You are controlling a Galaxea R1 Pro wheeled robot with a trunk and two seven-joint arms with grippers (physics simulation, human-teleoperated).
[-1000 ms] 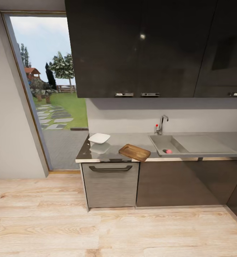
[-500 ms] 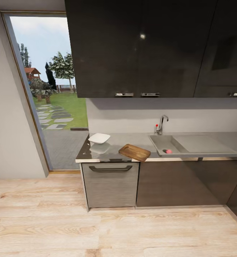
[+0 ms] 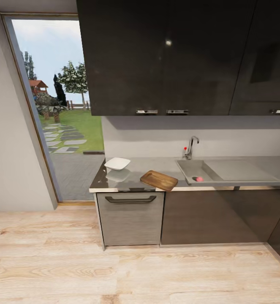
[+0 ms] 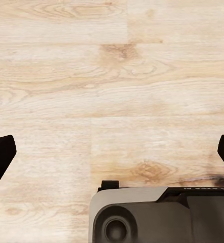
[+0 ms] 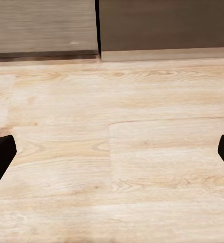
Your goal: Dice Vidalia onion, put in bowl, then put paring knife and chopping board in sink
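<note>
Across the wood floor in the head view, the grey countertop [image 3: 133,171] carries a white squarish bowl [image 3: 117,163] near its left end and the brown chopping board [image 3: 159,180] at its front edge. To the right lies the sink [image 3: 189,167], with a small pinkish onion [image 3: 199,179] at the basin's front. The paring knife is out of view. My left gripper [image 4: 112,157] hangs open over bare floor, above part of the robot's grey base [image 4: 162,215]. My right gripper [image 5: 112,154] is open too, holding nothing, over floor near the cabinet bases.
A chrome tap [image 3: 191,147] stands behind the sink, with the drainboard [image 3: 241,169] to its right. Dark wall cabinets [image 3: 169,55] hang above the counter. A tall window [image 3: 59,109] and grey wall close the left side. Light wood floor [image 3: 127,274] lies between me and the counter.
</note>
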